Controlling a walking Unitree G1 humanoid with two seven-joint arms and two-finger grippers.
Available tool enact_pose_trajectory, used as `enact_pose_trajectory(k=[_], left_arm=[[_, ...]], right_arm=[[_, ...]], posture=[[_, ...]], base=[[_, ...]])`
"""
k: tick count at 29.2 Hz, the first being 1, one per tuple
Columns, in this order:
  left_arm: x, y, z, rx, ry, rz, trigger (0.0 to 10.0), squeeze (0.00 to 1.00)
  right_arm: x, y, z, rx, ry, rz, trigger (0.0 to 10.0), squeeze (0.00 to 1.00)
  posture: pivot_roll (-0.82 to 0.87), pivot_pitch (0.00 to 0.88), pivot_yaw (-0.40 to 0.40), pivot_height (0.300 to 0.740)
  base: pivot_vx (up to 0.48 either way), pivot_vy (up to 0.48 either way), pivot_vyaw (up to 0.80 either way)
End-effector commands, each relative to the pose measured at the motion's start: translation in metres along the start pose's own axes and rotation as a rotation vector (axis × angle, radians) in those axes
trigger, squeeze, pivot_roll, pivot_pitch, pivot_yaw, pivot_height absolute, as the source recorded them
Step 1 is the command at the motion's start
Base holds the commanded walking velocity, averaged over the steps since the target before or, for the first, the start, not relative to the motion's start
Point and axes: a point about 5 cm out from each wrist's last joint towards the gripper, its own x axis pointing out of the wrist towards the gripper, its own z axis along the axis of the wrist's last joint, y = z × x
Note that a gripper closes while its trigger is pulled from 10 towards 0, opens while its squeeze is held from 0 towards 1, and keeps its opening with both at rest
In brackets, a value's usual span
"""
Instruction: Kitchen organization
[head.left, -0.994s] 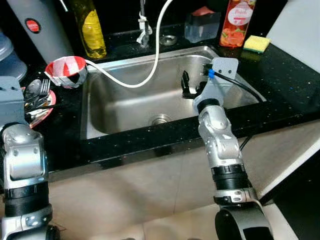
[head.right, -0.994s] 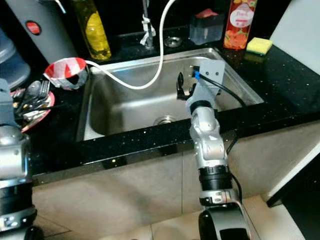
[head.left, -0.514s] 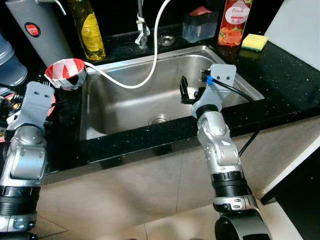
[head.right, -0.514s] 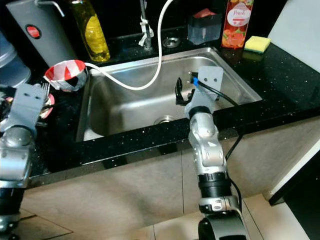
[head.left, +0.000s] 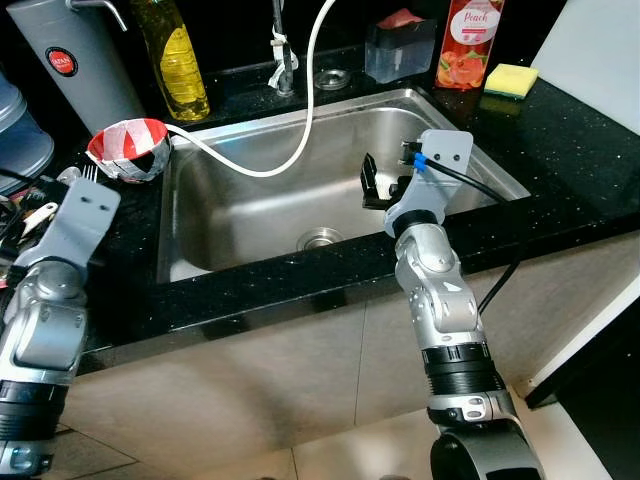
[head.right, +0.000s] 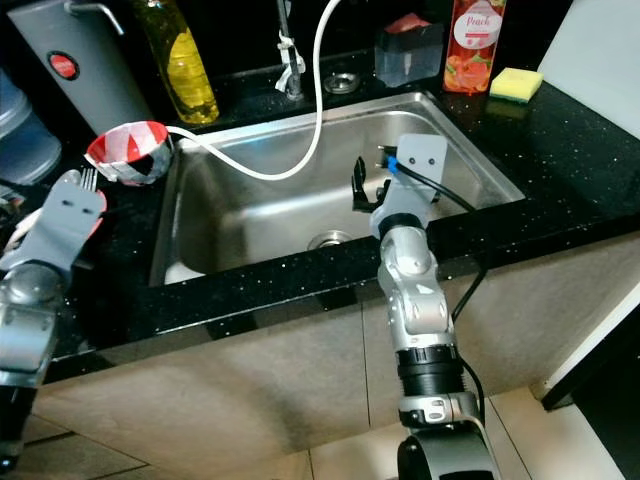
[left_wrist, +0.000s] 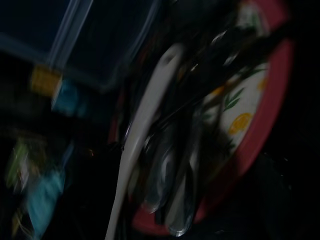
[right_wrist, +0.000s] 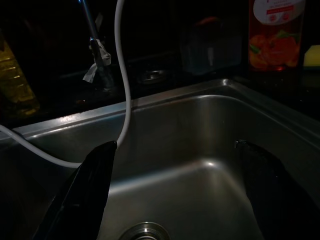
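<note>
A red-rimmed plate (left_wrist: 260, 145) with a fruit pattern holds several metal spoons (left_wrist: 175, 200) and a long white spoon (left_wrist: 145, 115); it lies on the black counter at the far left. A fork (head.left: 85, 172) sticks out past my left wrist (head.left: 82, 215), which hovers over that plate and hides its fingers. My right gripper (head.left: 372, 185) hangs inside the steel sink (head.left: 250, 200), right of the drain (head.left: 320, 239). Its fingers (right_wrist: 95, 190) are open with nothing between them.
A red-and-white bowl (head.left: 128, 148) sits by the sink's left rim, with a white hose (head.left: 300, 110) running past it. At the back stand a yellow oil bottle (head.left: 180, 60), a grey canister (head.left: 70, 60), a clear box (head.left: 400, 50), a red bottle (head.left: 462, 45) and a yellow sponge (head.left: 510, 78).
My left arm has swung to the right, bringing its wrist over the plate of cutlery. The right arm has stayed in the sink. The camera shifted slightly.
</note>
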Motion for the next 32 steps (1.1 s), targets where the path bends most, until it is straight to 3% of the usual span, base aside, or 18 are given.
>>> enact_pose_trajectory(k=[1, 3, 4, 5, 6, 10, 17, 18, 26, 32], left_arm=[[0.002, 0.003, -0.007, -0.058, 0.039, 0.019, 6.0, 0.00], [0.000, -0.011, -0.010, -0.033, 0.044, -0.041, 4.3, 0.00], [0.000, -0.011, -0.010, -0.033, 0.044, -0.041, 4.3, 0.00], [-0.001, -0.016, -0.010, -0.017, 0.043, -0.061, 3.0, 0.00], [-0.002, -0.021, -0.011, 0.015, 0.037, -0.071, 0.0, 0.00], [-0.004, -0.028, -0.011, 0.111, 0.005, -0.070, 0.0, 0.00], [-0.006, -0.036, -0.008, 0.158, -0.039, -0.097, 0.0, 0.00], [-0.010, -0.042, -0.004, 0.168, -0.064, -0.125, 10.0, 0.00], [-0.022, -0.056, 0.009, 0.219, -0.136, -0.183, 10.0, 0.00], [-0.028, -0.063, 0.020, 0.211, -0.178, -0.212, 10.0, 0.00]], right_arm=[[0.000, 0.004, 0.001, 0.002, 0.004, 0.016, 10.0, 0.00], [-0.001, 0.004, 0.000, 0.002, 0.007, 0.015, 10.0, 0.00], [-0.001, 0.004, 0.000, 0.002, 0.007, 0.015, 10.0, 0.00], [-0.002, 0.004, 0.000, 0.001, 0.008, 0.015, 10.0, 0.00], [-0.002, 0.004, 0.000, 0.001, 0.008, 0.015, 10.0, 0.00], [-0.003, 0.003, 0.001, -0.004, 0.009, 0.013, 10.0, 0.00], [-0.002, 0.002, 0.001, -0.006, 0.010, 0.013, 10.0, 0.00], [-0.002, 0.003, 0.001, -0.006, 0.009, 0.014, 10.0, 0.00], [-0.002, 0.004, 0.002, -0.004, 0.009, 0.016, 10.0, 0.00], [-0.002, 0.004, 0.002, -0.004, 0.010, 0.020, 10.0, 0.00]], posture=[[0.08, 0.000, 0.120, 0.740], [0.08, 0.000, 0.120, 0.740], [0.08, 0.000, 0.120, 0.740], [0.08, 0.000, 0.120, 0.740], [0.07, 0.010, 0.119, 0.740], [0.07, 0.013, 0.116, 0.740], [0.06, 0.012, 0.116, 0.740], [0.07, 0.012, 0.116, 0.740], [0.07, 0.008, 0.117, 0.740], [0.07, 0.005, 0.115, 0.740]], base=[[0.000, 0.000, 0.00], [0.000, 0.000, 0.00], [0.000, 0.000, 0.00], [0.000, 0.000, 0.00], [0.000, 0.000, 0.00], [0.000, 0.000, 0.00], [0.000, 0.000, 0.00], [0.000, 0.000, 0.00], [0.000, 0.000, 0.00], [0.000, 0.000, 0.00]])
